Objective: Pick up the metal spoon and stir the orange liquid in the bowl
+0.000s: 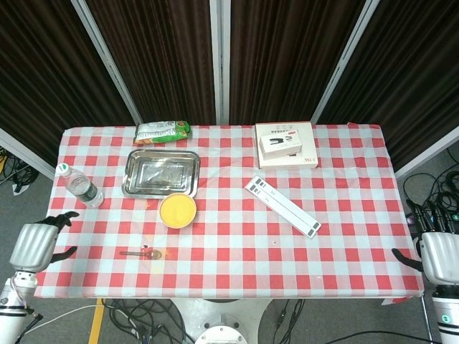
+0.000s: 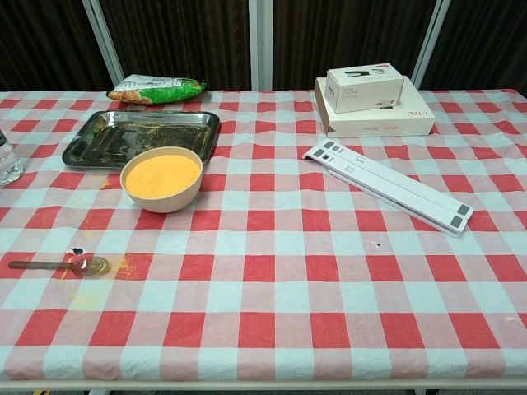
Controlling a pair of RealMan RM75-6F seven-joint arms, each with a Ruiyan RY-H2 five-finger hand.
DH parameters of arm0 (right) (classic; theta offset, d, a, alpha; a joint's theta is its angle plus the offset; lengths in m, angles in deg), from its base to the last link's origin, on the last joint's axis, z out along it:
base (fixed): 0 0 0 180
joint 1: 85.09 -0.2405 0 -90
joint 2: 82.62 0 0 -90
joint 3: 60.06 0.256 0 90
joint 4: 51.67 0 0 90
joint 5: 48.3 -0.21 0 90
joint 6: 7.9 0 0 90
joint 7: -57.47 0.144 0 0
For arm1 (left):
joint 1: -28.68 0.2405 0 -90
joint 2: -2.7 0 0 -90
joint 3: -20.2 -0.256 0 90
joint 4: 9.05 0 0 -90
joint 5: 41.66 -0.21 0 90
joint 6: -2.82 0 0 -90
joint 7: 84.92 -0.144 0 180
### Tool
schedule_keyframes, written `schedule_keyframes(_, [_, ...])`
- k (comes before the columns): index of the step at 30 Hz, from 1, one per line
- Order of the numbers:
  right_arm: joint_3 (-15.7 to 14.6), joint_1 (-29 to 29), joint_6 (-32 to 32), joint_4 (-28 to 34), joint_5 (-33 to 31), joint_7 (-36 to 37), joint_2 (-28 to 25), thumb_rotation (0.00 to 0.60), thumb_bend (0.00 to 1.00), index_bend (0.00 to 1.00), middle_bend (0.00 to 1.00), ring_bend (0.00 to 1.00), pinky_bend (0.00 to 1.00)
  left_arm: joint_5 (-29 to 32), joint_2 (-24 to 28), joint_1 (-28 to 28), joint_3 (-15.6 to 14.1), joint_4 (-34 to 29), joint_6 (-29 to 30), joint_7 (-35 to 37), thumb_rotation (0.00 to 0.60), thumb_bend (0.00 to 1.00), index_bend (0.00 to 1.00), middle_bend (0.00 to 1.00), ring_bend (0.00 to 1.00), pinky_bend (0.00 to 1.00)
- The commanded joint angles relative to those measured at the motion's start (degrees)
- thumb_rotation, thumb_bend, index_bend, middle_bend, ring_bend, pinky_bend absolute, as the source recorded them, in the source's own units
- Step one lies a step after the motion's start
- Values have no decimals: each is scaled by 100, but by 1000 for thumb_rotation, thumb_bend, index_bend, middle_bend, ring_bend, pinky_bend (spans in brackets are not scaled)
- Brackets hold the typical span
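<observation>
The metal spoon (image 1: 141, 252) lies flat on the checked cloth near the front left, its bowl end to the right; the chest view shows the spoon (image 2: 59, 265) beside an orange stain. The beige bowl (image 1: 177, 210) of orange liquid stands just behind it, and the bowl (image 2: 161, 178) is untouched. My left hand (image 1: 37, 241) hovers over the table's left edge, well left of the spoon, fingers apart and holding nothing. My right hand (image 1: 436, 251) hangs off the right edge, open and holding nothing. Neither hand shows in the chest view.
A steel tray (image 1: 160, 173) sits behind the bowl, a snack bag (image 1: 162, 132) beyond it. A water bottle (image 1: 79, 185) stands at the left edge. A flat white stand (image 1: 282, 205) lies mid-right, stacked white boxes (image 1: 286, 144) at the back right.
</observation>
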Motion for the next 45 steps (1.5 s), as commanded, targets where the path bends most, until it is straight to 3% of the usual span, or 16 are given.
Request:
schedule_keyframes(1, [0, -19, -39, -11, -14, 17, 0, 600, 16, 74, 159, 7, 82, -67, -83, -270, -68, -30, -442, 158, 600, 100, 469, 713, 701, 870])
schedule_keyframes(6, [8, -42, -96, -41, -52, 49, 1, 600, 16, 74, 159, 7, 84, 142, -277, -621, -131, 2, -1213, 259, 600, 235, 523, 848, 846, 951])
schedule_keyframes(12, [19, -55, -151, -57, -117, 66, -13, 600, 16, 74, 159, 7, 86, 640, -530, -800, -182, -45, -1829, 129, 600, 301, 525, 922, 907, 976])
schedule_keyframes(33, [18, -130, -374, -198, -249, 255, 19, 600, 15, 74, 159, 7, 89, 1679, -1390, -1014, -207, 308, -2453, -376, 600, 382, 540, 975, 944, 1000])
schedule_keyframes(45, [14, -154, -435, -218, -287, 291, 33, 600, 16, 74, 159, 7, 90, 1863, -1583, -1064, -167, 492, -2412, -440, 600, 412, 568, 983, 947, 1000])
